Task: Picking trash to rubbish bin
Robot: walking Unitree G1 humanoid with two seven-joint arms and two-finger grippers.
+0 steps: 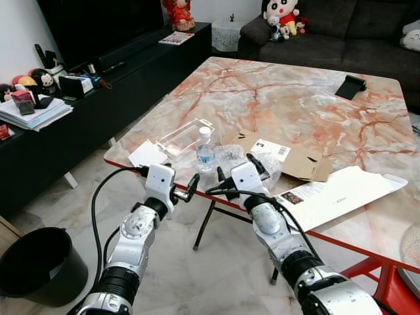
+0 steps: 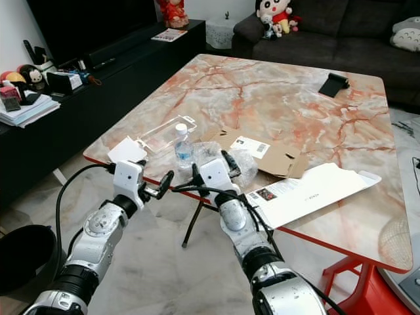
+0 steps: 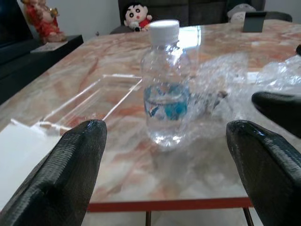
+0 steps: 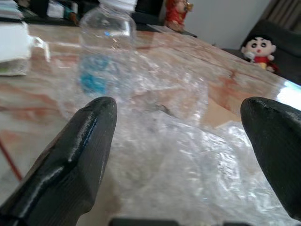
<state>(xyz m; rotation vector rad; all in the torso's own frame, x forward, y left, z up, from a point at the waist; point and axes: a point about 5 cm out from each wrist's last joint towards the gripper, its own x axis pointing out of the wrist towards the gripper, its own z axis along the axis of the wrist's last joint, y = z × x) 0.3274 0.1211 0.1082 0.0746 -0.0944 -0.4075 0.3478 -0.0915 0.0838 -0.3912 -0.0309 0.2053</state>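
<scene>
Nearest the robot, both arms are raised to the near edge of the marble-patterned orange and white worktop (image 1: pixel 308 105). The left pincer (image 1: pixel 187 189) hangs just off that edge with its two black fingers spread wide and nothing between them. The right pincer (image 1: pixel 239 176) is level with it, equally wide open and empty, its tips reaching over the edge.

Just beyond the fingertips lies the trash. The small clear plastic water bottle with a white cap and blue label (image 1: pixel 205 151) stands upright, long axis vertical, straight ahead of the left pincer and centred between its fingers in the left wrist view. Touching the bottle on its right is the crumpled clear plastic wrap (image 1: pixel 233 159), directly in front of the right pincer; how much of it lies under the fingers is hard to tell. So each arm has its own target, and a short forward reach should do.

Further in are a flat clear plastic tray (image 1: pixel 184 136) and flattened brown cardboard; by the near edge are a white paper slip (image 1: pixel 147 155) to the left and a long white carton (image 1: pixel 341 191) to the right.

The round black rubbish bin (image 1: pixel 38 266) sits on the floor, well apart to the robot's left.
</scene>
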